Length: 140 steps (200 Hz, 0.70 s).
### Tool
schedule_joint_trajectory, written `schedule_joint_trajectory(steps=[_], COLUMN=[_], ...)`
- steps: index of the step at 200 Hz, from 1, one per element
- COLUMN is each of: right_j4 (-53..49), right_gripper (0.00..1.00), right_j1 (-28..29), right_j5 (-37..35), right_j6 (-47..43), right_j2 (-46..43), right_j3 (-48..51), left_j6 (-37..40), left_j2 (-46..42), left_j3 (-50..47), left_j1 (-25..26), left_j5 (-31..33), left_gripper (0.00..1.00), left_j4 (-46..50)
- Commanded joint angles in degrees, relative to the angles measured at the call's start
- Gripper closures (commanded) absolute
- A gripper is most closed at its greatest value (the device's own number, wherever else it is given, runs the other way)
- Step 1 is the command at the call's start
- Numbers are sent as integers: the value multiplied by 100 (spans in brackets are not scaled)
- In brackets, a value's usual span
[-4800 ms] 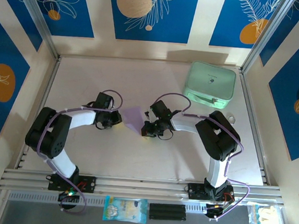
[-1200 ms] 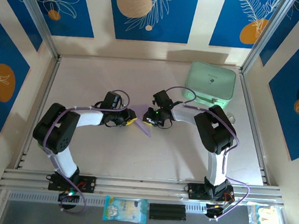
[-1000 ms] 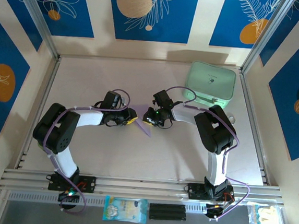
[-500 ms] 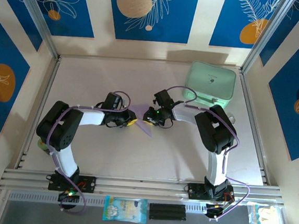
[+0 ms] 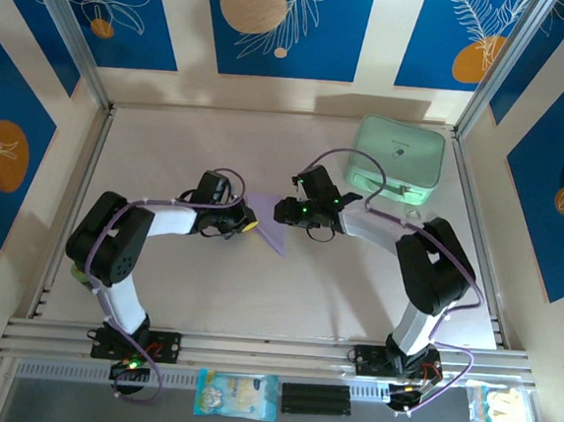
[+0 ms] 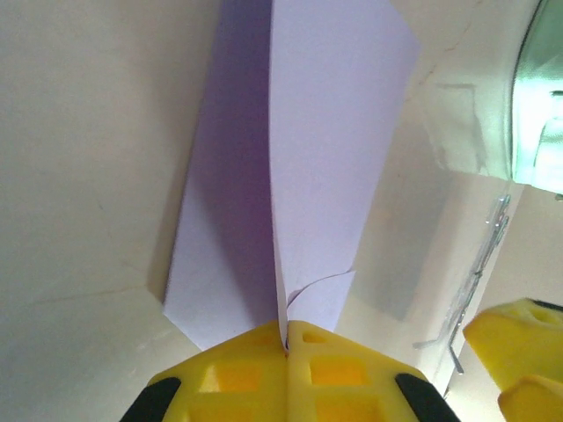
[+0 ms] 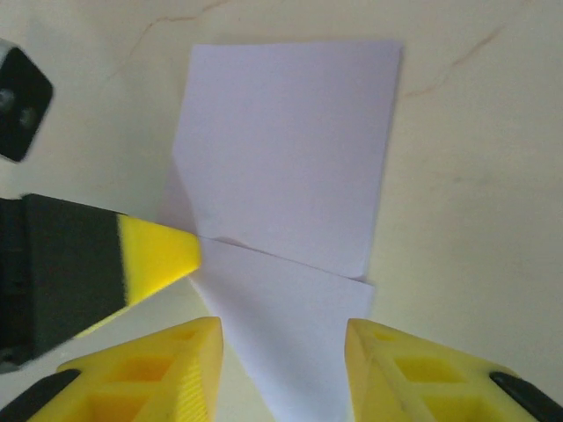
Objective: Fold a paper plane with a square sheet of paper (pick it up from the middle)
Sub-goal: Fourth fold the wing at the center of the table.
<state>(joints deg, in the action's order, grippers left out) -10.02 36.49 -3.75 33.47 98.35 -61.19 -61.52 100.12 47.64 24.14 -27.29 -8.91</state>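
The sheet of paper (image 5: 268, 232) is pale lilac and folded into a pointed, creased paper-plane shape lying mid-table. In the left wrist view the paper (image 6: 299, 158) has an upright centre ridge, and my left gripper (image 6: 287, 341) is shut on the near end of that ridge. From the top, the left gripper (image 5: 246, 225) sits at the paper's left edge. My right gripper (image 5: 284, 211) is at the paper's right side. In the right wrist view the right gripper (image 7: 286, 369) is open, its yellow fingers either side of the paper's (image 7: 281, 202) flat wing without touching it.
A mint-green rounded case (image 5: 397, 160) lies at the back right, also seen as the case (image 6: 541, 97) at the left wrist view's right edge. Metal rails (image 5: 478, 228) border the table's sides. A packet (image 5: 236, 395) lies in front of the arm bases.
My left gripper has closed fully onto the paper's ridge. My right gripper has opened and let go of the paper, and the right arm's elbow has swung out to the right.
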Motion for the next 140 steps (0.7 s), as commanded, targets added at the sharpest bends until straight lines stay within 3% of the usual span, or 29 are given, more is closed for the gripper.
schedule_joint_trajectory(steps=[1, 26, 56, 140], right_j4=[-35, 199, 299, 338], right_gripper=[58, 58, 60, 69], right_j1=[456, 1076, 1608, 1871], right_j5=[-1361, -2378, -3044, -3422], right_j6=[-766, -1396, -1711, -1635], right_j2=[-232, -210, 185, 834], right_j3=[300, 423, 282, 2], left_j6=[-57, -58, -89, -109], left_j2=[-341, -441, -488, -551], left_j3=[170, 237, 272, 290], left_j1=[27, 77, 117, 143], left_j5=[177, 271, 321, 365], left_gripper=[96, 96, 96, 95], left_j4=[339, 561, 628, 768])
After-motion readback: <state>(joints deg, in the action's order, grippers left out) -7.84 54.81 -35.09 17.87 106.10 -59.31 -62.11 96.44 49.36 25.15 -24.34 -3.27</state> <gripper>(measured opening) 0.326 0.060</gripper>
